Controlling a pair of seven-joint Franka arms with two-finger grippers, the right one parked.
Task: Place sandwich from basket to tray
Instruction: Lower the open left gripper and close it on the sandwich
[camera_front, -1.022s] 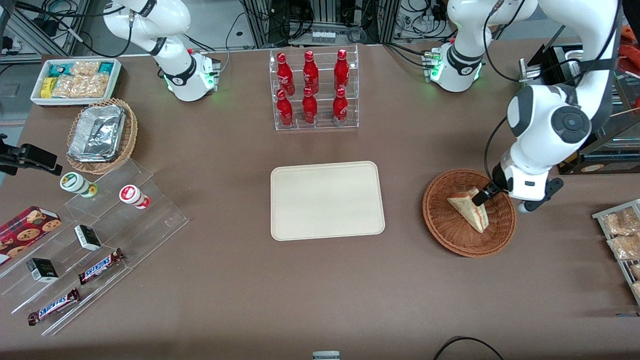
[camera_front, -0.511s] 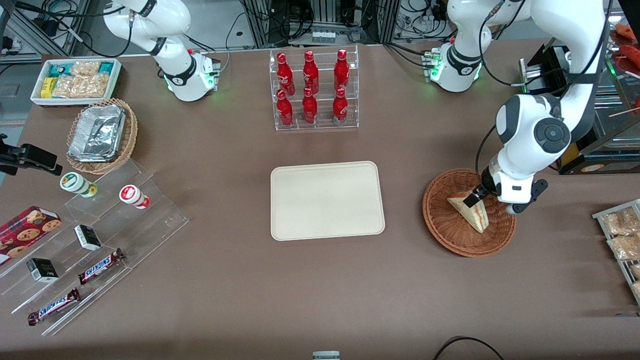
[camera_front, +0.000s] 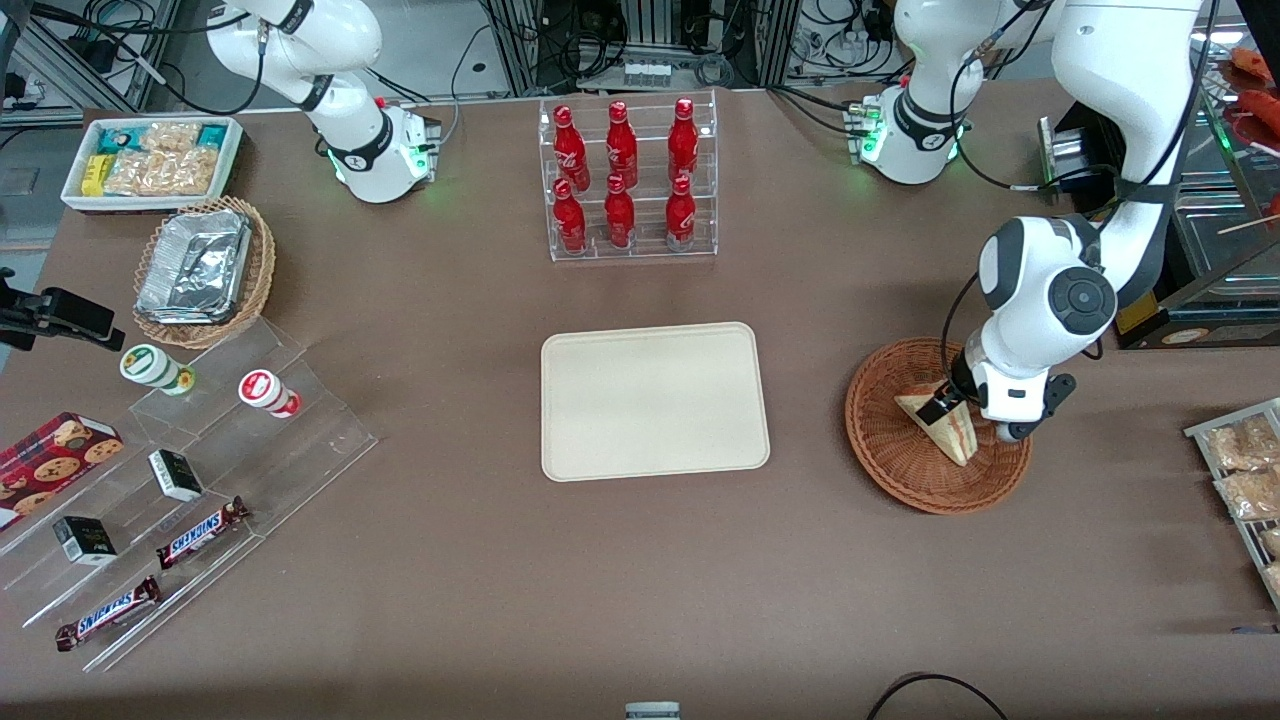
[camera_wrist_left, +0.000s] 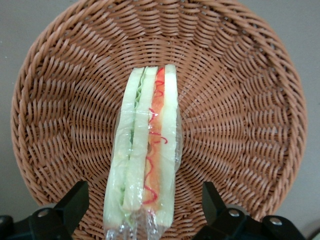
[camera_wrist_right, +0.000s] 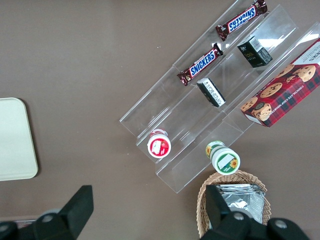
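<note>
Brown matte desk carries a round reddish-brown woven wicker basket toward the working arm's end, and beside it, nearer the middle, a flat cream-beige plastic tray with rounded corners, bare of any load. Inside the basket lies a small triangular sandwich of pale bread in clear wrap, standing on edge with red, orange and green filling layers facing up. The left arm's gripper is low over the basket, its jaws spread wide, one finger on each side of the wedge's broad end; they seem not to touch the wrap, though the front view leaves contact uncertain.
</note>
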